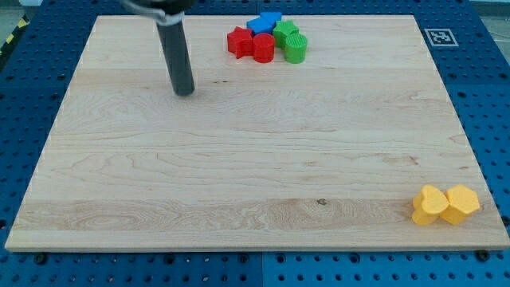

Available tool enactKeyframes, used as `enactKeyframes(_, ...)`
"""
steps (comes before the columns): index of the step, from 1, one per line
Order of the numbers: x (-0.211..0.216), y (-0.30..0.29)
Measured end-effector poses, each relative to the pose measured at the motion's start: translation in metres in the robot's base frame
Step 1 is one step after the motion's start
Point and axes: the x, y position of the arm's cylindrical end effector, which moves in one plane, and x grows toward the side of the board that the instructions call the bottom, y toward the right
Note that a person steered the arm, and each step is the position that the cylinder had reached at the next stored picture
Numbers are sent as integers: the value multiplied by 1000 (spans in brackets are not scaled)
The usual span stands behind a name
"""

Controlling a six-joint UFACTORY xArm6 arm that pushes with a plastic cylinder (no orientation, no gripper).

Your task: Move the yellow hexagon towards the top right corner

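Note:
The yellow hexagon (461, 204) lies near the board's bottom right corner, touching a yellow heart-shaped block (429, 205) on its left. My tip (185, 92) rests on the board in the upper left part, far from both yellow blocks. The dark rod rises from the tip toward the view's top.
A cluster sits at the top centre: a red star (237, 41), a red cylinder (263, 48), a blue block (264, 23), a green block (286, 32) and a green cylinder (295, 49). A black-and-white marker (437, 36) is at the wooden board's (255, 159) top right corner.

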Motion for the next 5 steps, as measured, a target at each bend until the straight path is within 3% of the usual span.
enactKeyframes(2,4,13)
enactKeyframes(5,10,244)
